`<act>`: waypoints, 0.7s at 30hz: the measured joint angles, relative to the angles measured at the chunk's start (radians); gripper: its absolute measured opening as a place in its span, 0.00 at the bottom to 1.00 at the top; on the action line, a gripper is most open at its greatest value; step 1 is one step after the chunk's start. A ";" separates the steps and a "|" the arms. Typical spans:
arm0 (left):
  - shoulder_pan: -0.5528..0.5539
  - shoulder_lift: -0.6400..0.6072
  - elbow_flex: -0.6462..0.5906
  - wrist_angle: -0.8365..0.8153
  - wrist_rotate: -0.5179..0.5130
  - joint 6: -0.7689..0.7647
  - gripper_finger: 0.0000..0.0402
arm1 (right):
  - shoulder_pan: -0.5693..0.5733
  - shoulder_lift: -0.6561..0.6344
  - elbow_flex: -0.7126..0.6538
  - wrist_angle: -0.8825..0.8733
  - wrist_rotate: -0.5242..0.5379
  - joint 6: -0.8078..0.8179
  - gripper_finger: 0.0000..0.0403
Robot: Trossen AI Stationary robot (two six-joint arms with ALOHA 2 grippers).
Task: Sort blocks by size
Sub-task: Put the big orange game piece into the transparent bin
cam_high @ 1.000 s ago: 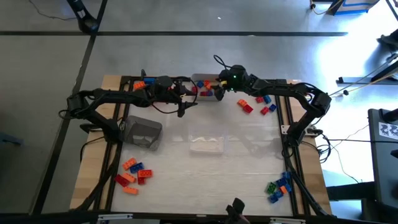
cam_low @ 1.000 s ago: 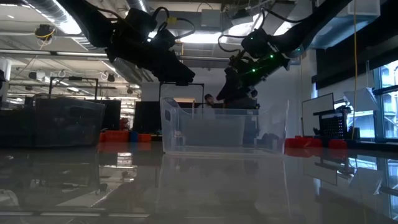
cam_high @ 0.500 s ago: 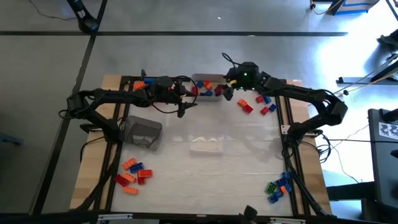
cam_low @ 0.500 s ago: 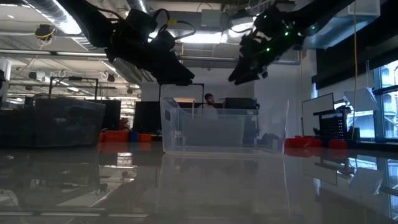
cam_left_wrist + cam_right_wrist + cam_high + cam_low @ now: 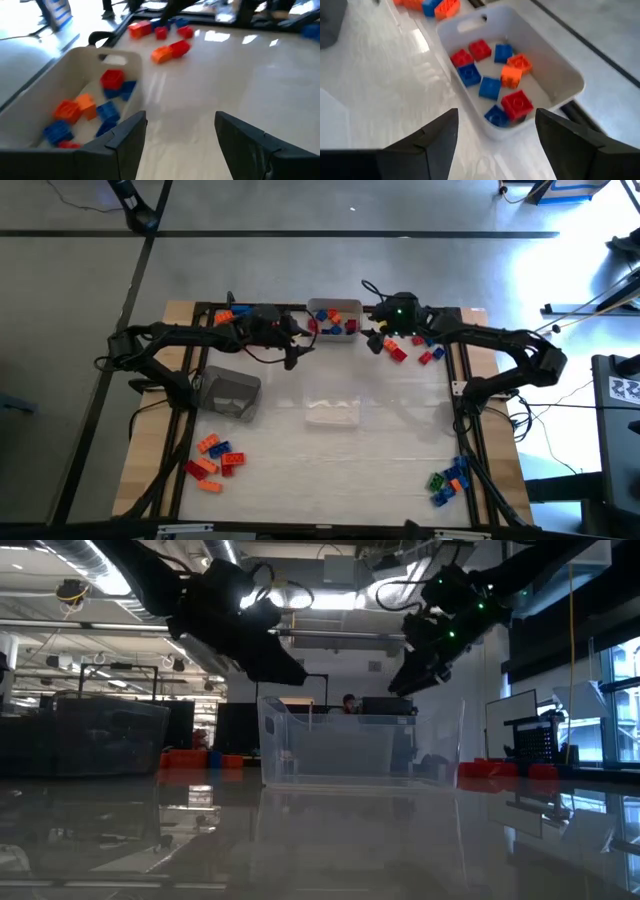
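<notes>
A white tray (image 5: 336,309) at the table's far middle holds several red, blue and orange blocks (image 5: 492,85). My left gripper (image 5: 293,356) hovers open just left of that tray, above the table, with nothing between its fingers (image 5: 125,135). On the tray's right side my right gripper (image 5: 373,338) hangs open and empty; the tray's right end (image 5: 495,131) lies just left of its fingers (image 5: 440,135). Loose red, orange and blue blocks (image 5: 397,352) lie on the table to the right of the tray.
A clear tray (image 5: 332,412) stands at the table's middle and a grey tray (image 5: 230,392) at the left. More block piles lie at the far left (image 5: 228,314), near left (image 5: 212,460) and near right (image 5: 448,480).
My right gripper has drawn back from above the white tray toward the table's right edge, rising a little. It stays open, with nothing in it.
</notes>
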 joint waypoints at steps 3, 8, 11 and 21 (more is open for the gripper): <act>0.007 -0.021 0.029 -0.127 -0.120 0.040 0.55 | 0.000 -0.008 -0.030 0.000 0.008 0.004 0.65; 0.036 -0.073 0.114 -0.344 -0.299 0.059 0.55 | 0.000 -0.011 -0.062 0.001 0.007 0.024 0.65; 0.081 -0.081 0.145 -0.432 -0.371 0.015 0.55 | 0.000 -0.011 -0.077 0.004 0.007 0.025 0.65; 0.252 -0.011 0.151 -0.507 -0.380 -0.159 0.55 | 0.000 -0.011 -0.082 0.007 0.000 0.016 0.65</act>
